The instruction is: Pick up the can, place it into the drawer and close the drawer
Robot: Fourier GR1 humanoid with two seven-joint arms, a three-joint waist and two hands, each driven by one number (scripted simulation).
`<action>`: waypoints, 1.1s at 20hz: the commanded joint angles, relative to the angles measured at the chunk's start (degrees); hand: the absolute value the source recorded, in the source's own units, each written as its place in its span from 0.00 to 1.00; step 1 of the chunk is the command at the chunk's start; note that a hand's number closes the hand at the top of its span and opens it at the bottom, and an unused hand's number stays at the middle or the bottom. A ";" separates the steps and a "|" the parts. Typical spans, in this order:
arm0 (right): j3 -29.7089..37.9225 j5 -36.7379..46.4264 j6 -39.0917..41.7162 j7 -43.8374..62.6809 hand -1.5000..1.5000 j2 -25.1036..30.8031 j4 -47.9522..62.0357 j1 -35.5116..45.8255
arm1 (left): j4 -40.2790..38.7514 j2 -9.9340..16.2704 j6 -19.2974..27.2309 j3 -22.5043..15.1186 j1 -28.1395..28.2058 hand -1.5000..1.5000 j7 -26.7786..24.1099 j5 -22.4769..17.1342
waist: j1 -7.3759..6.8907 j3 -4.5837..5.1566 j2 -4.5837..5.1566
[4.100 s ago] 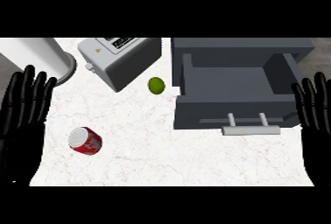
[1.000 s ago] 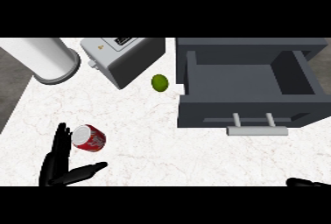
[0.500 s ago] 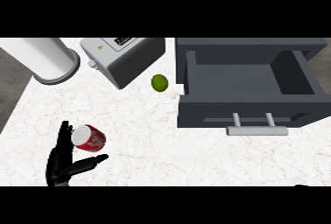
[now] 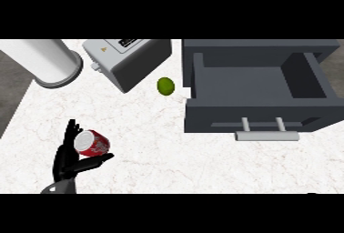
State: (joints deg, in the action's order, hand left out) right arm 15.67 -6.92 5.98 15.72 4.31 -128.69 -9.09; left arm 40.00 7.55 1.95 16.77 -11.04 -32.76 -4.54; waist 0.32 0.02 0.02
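The red can (image 4: 93, 143) stands upright on the white marble counter at the lower left, its silver top facing up. My left hand (image 4: 68, 160) comes in from the lower edge and sits against the can. Its straight fingers (image 4: 68, 135) run up the can's left side, and the thumb (image 4: 96, 161) sticks out just below the can. The hand is open. The grey drawer (image 4: 254, 119) stands pulled open at the upper right, its inside bare, its handle (image 4: 266, 135) toward me. Only a tiny tip of my right hand shows at the lower edge.
A green lime (image 4: 165, 85) lies just left of the drawer. A grey toaster (image 4: 128, 60) stands at the back, with a white cylinder (image 4: 44, 61) to its left. The counter's left edge (image 4: 15, 119) runs close to the left hand.
My left hand has crept up along the can's left side, with the thumb now swung out under it. The can has stayed put. The right hand's tip still just shows at the lower edge.
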 commanded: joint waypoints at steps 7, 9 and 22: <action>-4.13 5.88 -3.32 1.21 0.00 -2.96 -1.07 2.79 | -12.38 3.07 -5.35 -0.61 -10.74 0.00 -1.63 -0.06 | 0.16 0.04 0.12; -0.17 1.99 -0.06 -0.14 0.00 0.36 2.53 3.07 | -16.72 3.05 -8.24 0.19 -11.74 1.00 -6.91 -0.69 | 0.33 0.04 0.17; 6.58 -4.36 1.76 -0.31 0.00 3.02 2.69 3.45 | -19.79 -1.29 -7.47 -2.79 -19.37 1.00 -8.55 0.70 | 0.82 0.03 0.22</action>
State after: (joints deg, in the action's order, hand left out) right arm 17.97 -6.45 6.01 16.20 5.38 -127.44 -5.66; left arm 23.89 7.81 -6.69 14.21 -26.71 -39.20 -4.60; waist 0.63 0.04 0.13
